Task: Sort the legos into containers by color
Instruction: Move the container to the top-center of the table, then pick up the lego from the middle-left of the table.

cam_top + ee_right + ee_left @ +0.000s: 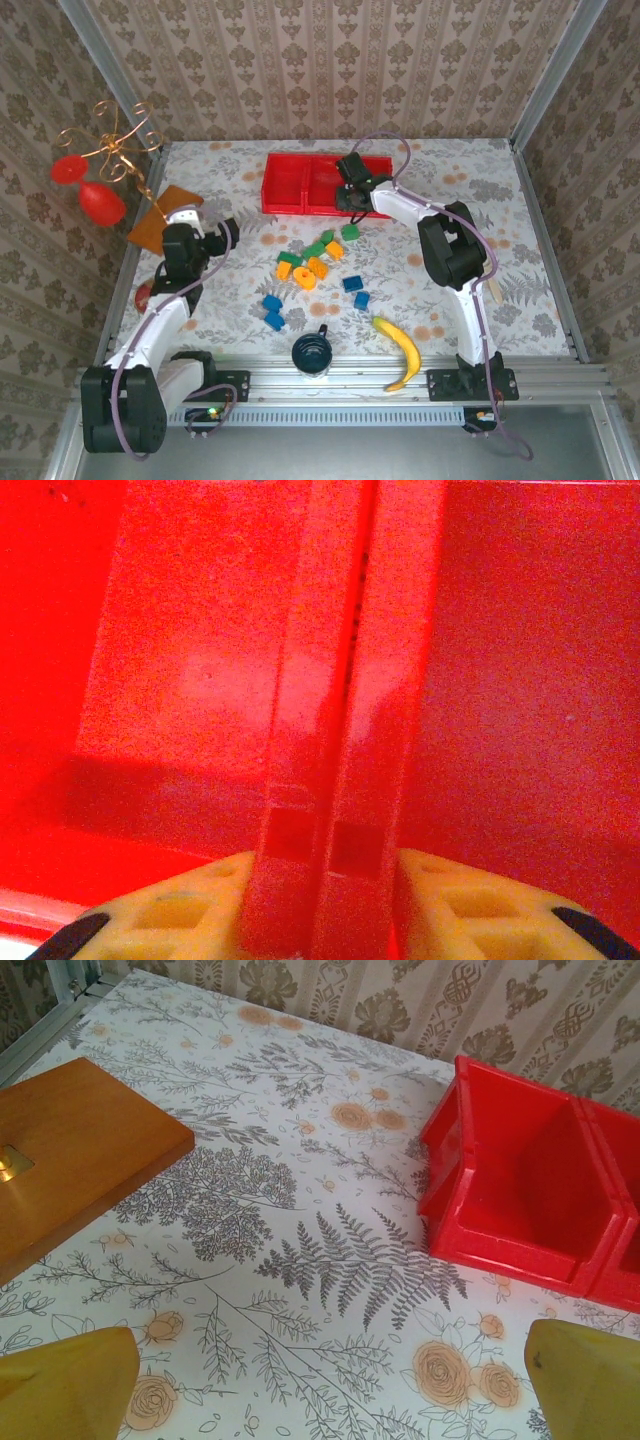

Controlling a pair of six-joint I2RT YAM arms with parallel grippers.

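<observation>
Our left hand (322, 1388) hangs released. Our right hand (325, 920) straddles a divider (345, 660) of the red tray (180, 680); we cannot tell if it grips.

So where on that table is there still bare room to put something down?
The widest bare patch lies right of the right arm, up to the side wall. Another sits between the wooden board and the red tray. The middle is crowded: legos scattered between tray, cup and banana.

red tray (285, 185) partly behind right gripper (348, 195)
</observation>
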